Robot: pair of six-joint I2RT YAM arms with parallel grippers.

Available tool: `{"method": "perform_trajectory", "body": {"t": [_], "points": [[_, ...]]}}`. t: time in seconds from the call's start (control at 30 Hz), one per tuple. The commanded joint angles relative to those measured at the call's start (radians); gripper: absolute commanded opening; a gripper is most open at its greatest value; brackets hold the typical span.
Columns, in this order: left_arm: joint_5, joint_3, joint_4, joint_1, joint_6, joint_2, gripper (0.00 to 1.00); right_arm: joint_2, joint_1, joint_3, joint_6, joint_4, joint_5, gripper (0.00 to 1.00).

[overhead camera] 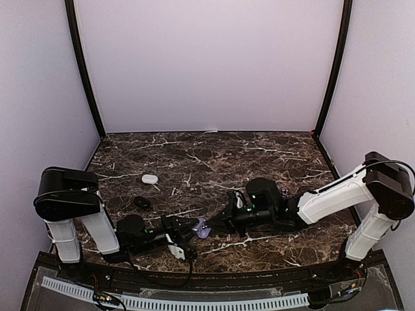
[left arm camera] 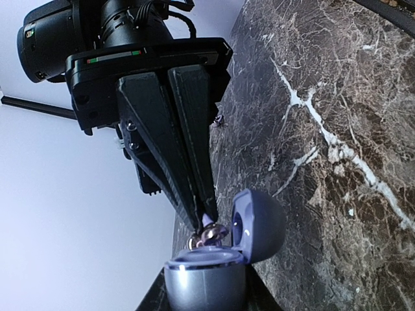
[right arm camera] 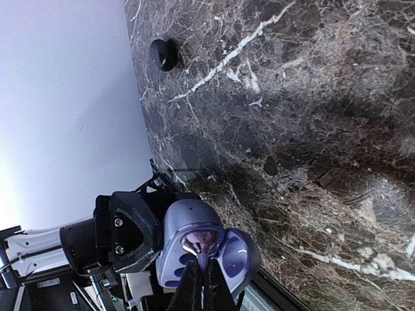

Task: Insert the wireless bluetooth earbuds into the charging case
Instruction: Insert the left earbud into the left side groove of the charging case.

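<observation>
Left gripper (overhead camera: 192, 227) is clamping the open lavender pebble-shaped charging case (left arm camera: 206, 282); right gripper (left arm camera: 205, 218), pinching a tiny purple earbud (left arm camera: 213, 232), should be seating it squarely before releasing.

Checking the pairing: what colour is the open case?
The open case is lavender purple; clearest in the right wrist view.

Open case (overhead camera: 201, 228) front-ctr above table (overhead camera: 272, 152); 2nd case (overhead camera: 142, 202) behind-left, 3rd case (overhead camera: 150, 178) beyond.
</observation>
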Motion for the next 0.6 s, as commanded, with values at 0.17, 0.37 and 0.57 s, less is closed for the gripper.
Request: {"method": "perform_trajectory", "body": {"t": [0.17, 0.37, 0.57], "points": [[0.002, 0.016, 0.211, -0.006, -0.024, -0.025, 0.02, 0.046, 0.014, 0.025, 0.050, 0.136, -0.043, 0.02], [0.004, 0.014, 0.211, -0.007, -0.027, -0.026, 0.02, 0.038, 0.014, 0.023, 0.049, 0.135, -0.037, 0.09], [0.005, 0.010, 0.211, -0.010, -0.023, -0.026, 0.02, 0.011, 0.014, 0.010, 0.047, 0.127, -0.008, 0.05]]}}
